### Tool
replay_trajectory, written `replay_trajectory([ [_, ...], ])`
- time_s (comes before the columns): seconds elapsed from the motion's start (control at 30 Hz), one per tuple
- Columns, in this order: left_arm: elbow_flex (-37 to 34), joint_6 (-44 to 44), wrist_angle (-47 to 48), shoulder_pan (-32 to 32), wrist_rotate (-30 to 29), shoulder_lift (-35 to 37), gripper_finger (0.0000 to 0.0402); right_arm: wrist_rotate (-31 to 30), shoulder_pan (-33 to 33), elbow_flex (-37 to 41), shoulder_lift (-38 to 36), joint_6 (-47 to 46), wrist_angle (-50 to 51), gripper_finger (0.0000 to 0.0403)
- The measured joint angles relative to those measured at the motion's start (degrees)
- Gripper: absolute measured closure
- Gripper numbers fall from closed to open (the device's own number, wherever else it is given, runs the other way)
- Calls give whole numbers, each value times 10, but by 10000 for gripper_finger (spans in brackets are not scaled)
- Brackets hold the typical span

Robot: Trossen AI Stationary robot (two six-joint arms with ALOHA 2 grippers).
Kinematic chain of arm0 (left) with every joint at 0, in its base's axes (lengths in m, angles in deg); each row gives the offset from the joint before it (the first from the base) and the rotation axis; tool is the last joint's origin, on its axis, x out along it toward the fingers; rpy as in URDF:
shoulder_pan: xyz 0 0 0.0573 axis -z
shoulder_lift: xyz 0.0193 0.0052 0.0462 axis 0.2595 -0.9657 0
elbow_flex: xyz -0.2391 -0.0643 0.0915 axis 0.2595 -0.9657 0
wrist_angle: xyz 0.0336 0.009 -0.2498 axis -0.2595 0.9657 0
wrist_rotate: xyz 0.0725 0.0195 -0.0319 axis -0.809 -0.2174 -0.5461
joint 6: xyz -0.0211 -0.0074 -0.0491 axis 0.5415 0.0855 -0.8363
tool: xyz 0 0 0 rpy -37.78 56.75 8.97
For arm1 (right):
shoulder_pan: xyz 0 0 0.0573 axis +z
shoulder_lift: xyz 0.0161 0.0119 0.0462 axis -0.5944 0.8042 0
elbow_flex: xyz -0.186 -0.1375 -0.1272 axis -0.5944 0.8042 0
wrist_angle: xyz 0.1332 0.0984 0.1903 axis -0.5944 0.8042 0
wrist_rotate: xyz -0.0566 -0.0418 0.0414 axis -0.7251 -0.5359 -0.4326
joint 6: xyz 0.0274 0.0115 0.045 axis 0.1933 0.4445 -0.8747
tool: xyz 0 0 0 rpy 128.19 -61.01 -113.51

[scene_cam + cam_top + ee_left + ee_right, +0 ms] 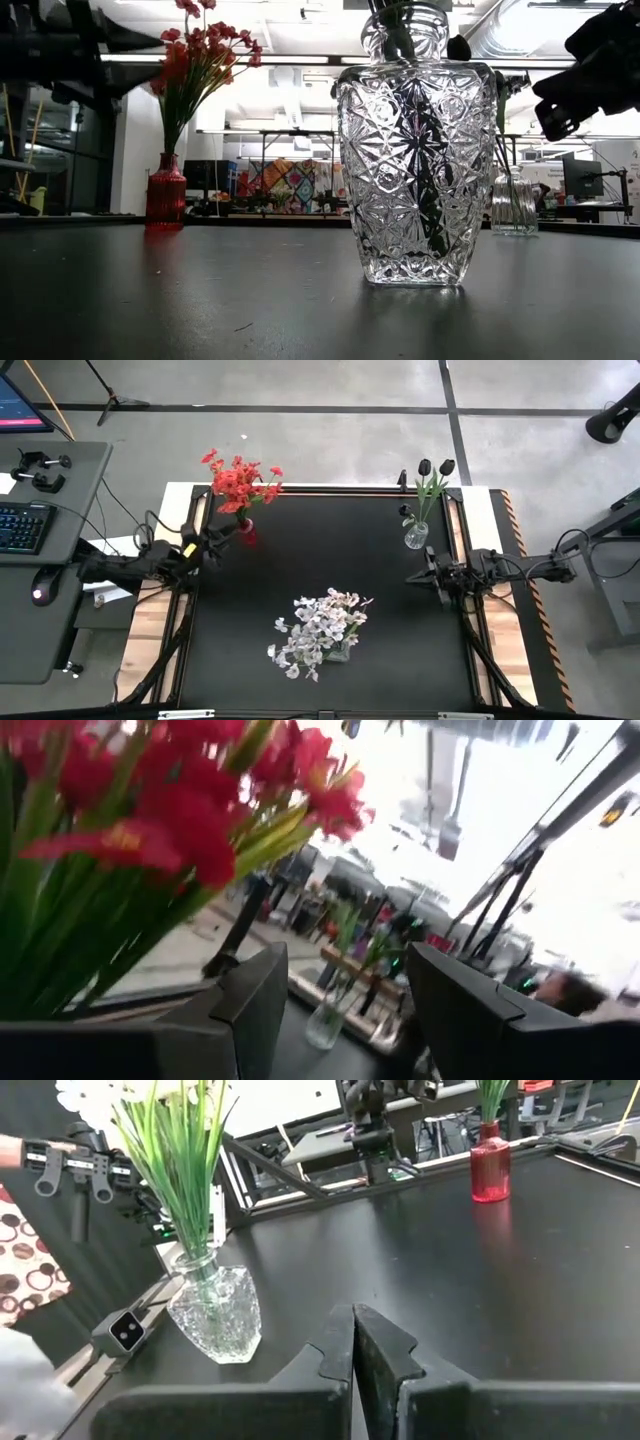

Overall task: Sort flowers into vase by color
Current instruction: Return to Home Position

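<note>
My left hand (225, 534) is at the left edge of the desk (320, 550), its fingers spread wide with nothing between them. It is just beside the red vase (246, 532), which holds the red flowers (240, 482) near the far left corner. My right hand (412, 576) is by the right edge, fingers pressed together and holding nothing, near the clear vase (416, 538) of black tulips (434, 468). The white flowers (320, 628) stand in a cut-glass vase (415, 170) mid-desk, toward the front edge.
</note>
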Motion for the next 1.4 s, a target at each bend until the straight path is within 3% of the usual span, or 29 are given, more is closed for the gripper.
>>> replay_trajectory([
  [1.4,1,-1,6,5,7,-2,208,1,0,0,0,0,0,402],
])
